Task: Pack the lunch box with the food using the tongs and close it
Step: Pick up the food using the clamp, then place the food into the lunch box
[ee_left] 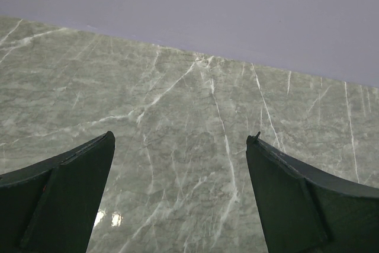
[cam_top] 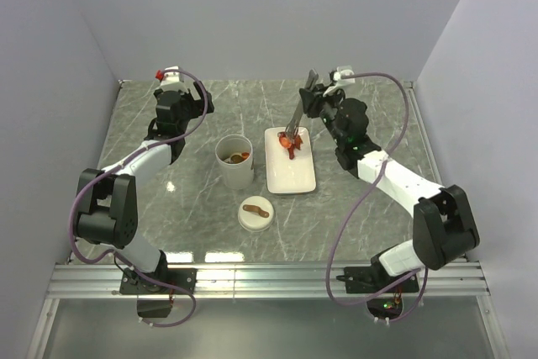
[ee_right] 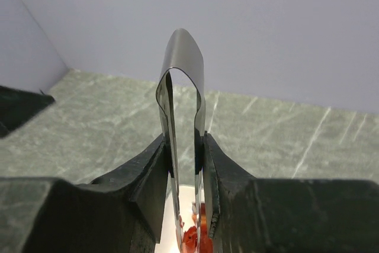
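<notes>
From above, the right gripper (cam_top: pixel 309 105) clamps the tongs (cam_top: pixel 296 120), which slant from upper right down to the food (cam_top: pixel 290 142) on the plate (cam_top: pixel 294 178), beside the lunch box (cam_top: pixel 234 164). Left wrist: the left gripper (ee_left: pixel 180 146) gapes over the table (ee_left: pixel 177 87). Right wrist: the tongs stand upright, bend topmost, tips down.
</notes>
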Robot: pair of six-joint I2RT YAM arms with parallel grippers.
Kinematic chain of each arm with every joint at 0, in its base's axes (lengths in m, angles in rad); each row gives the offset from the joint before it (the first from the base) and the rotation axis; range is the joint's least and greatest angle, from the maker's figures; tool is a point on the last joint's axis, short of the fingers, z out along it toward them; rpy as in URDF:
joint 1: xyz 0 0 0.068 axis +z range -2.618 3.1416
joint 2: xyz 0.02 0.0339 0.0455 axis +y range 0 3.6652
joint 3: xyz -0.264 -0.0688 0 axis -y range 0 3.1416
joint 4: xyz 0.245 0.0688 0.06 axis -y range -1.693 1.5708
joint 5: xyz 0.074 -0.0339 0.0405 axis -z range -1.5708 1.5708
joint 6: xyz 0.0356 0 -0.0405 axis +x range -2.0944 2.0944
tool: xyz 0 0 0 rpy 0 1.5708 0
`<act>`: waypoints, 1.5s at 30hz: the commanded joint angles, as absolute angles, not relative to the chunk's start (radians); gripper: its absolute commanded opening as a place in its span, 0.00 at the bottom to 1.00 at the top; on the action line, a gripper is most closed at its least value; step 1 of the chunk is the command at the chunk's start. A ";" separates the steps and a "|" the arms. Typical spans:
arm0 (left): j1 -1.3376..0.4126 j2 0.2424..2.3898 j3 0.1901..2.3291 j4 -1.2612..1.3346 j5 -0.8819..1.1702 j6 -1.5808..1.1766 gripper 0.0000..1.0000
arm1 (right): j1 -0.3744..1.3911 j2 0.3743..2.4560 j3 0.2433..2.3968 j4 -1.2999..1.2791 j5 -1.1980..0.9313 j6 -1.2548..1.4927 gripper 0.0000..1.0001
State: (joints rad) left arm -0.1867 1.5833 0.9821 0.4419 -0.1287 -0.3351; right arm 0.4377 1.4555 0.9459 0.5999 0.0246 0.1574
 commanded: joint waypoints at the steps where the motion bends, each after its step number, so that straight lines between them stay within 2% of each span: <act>1: -0.186 1.575 1.012 0.468 -0.130 -0.336 0.99 | 0.448 1.376 1.032 0.612 0.003 0.124 0.17; 11: -0.186 1.568 1.009 0.471 -0.132 -0.334 1.00 | 0.610 1.327 1.156 0.606 -0.006 0.011 0.17; 18: -0.186 1.568 1.008 0.469 -0.133 -0.334 0.99 | 0.710 1.336 1.212 0.577 -0.092 -0.032 0.17; 32: -0.186 1.574 1.011 0.469 -0.133 -0.334 0.99 | 0.747 1.437 1.273 0.561 -0.242 0.035 0.18; 35: -0.186 1.572 1.012 0.469 -0.133 -0.334 0.99 | 0.752 1.451 1.288 0.540 -0.267 0.035 0.21; 45: -0.186 1.574 1.015 0.465 -0.137 -0.336 0.99 | 0.762 1.482 1.330 0.509 -0.281 0.020 0.39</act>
